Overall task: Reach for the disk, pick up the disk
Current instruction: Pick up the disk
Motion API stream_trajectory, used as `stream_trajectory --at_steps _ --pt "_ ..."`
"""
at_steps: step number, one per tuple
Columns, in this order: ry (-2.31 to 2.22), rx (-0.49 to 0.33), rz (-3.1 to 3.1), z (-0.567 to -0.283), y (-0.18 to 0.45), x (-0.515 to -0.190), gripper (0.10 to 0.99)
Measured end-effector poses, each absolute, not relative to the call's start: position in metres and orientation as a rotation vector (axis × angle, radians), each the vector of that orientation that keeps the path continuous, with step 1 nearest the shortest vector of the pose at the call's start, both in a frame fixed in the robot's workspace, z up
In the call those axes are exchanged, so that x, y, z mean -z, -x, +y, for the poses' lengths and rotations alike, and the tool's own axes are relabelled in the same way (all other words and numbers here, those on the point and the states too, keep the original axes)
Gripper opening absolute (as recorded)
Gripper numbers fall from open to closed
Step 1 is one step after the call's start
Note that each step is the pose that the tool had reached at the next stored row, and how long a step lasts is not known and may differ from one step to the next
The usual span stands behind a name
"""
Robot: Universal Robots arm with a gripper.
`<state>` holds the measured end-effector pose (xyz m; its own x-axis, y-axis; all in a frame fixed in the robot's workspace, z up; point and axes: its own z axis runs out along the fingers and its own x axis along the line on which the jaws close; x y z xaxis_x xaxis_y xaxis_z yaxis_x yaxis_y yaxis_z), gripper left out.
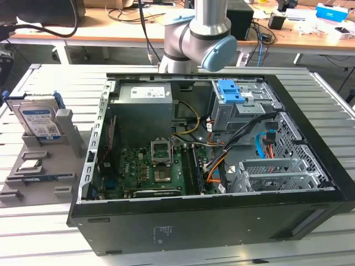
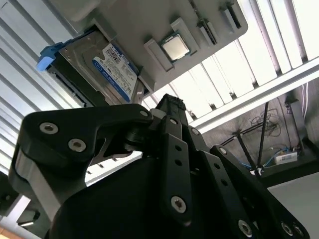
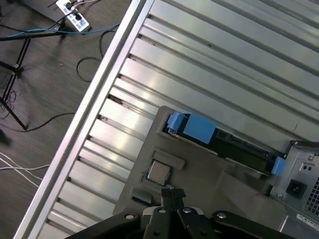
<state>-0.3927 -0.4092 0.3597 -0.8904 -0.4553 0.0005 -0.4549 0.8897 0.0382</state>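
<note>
The rectangular silver-grey metal disk (image 1: 37, 119) is being propped upright at one end of the grey plastic tray (image 1: 39, 191). Above that tray the black gripper (image 3: 172, 193) is being held, claw pressed together and empty.

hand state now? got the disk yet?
Hand: closed, holding nothing; the disk lies apart from it, not yet gripped.

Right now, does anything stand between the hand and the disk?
Nothing visible does. In the second wrist view, only open air lies between the hand and the disk, which stands in the grey holder near the small chip.
</note>
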Motion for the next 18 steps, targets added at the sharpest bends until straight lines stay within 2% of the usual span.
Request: stream_trajectory --at_steps 18 --pt "-1.104 0.056 -2.926 -0.4093 0.3926 -0.3597 0.106"
